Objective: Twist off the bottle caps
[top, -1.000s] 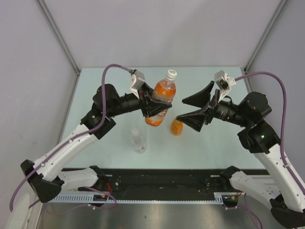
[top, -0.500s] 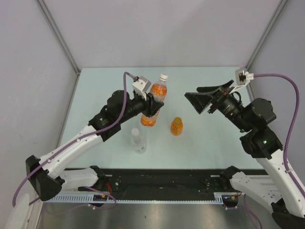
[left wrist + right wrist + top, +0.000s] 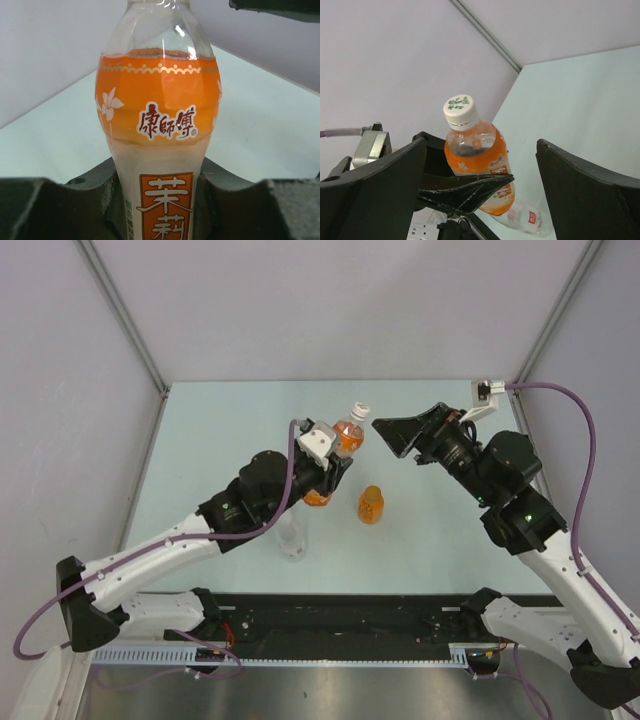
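My left gripper is shut on the taller orange bottle, holding it off the table and tilted to the right. In the left wrist view both jaws press on its labelled waist. Its white cap is on and points toward my right gripper. That gripper hangs open just right of the cap. In the right wrist view the cap shows ahead of the wide-apart fingers, touching neither.
A short orange bottle with an orange cap stands on the pale table, right of the held one. A clear bottle stands nearer the front, under the left arm. Grey walls close off the left, right and back.
The left arm has lowered the held bottle and tipped its cap toward the right gripper. The right gripper has moved left and closer to the cap.
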{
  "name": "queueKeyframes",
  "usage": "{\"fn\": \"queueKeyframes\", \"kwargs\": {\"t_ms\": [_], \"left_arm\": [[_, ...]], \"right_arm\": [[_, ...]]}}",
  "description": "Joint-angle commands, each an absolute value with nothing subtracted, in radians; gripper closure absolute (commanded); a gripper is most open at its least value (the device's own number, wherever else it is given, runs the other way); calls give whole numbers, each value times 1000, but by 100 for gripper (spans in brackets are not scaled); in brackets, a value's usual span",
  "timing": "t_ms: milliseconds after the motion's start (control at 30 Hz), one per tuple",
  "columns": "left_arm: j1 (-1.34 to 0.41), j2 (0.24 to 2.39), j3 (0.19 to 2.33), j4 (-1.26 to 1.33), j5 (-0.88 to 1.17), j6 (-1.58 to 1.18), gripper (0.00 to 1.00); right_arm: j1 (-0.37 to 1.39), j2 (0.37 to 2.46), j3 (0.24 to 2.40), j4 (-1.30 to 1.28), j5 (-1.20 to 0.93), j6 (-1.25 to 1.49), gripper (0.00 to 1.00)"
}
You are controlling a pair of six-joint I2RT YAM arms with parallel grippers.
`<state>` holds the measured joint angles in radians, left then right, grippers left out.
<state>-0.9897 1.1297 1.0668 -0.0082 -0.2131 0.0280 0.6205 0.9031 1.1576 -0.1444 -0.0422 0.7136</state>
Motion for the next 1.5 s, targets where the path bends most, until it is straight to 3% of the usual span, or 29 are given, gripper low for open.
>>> {"fn": "queueKeyframes", "kwargs": {"t_ms": [0, 333, 667, 967, 1300, 1467], "left_arm": [[-1020, 1158, 1095, 49, -294, 115, 100], [-1052, 1184, 1123, 48, -310, 130, 100], [-1089, 1195, 1129, 41, -330, 146, 100], [-1103, 1200, 1127, 40, -334, 156, 100], [-1108, 1200, 1124, 44, -336, 156, 100], [-1111, 1197, 1126, 46, -342, 158, 100]], "right_arm": [[640, 907, 1187, -84, -5, 723, 6], [646, 931, 1189, -74, -3, 701, 13], [667, 959, 1189, -51, 40, 683, 42], [683, 960, 1189, -32, 60, 670, 46], [687, 959, 1189, -51, 64, 657, 66], [687, 965, 1189, -63, 55, 657, 96]]}}
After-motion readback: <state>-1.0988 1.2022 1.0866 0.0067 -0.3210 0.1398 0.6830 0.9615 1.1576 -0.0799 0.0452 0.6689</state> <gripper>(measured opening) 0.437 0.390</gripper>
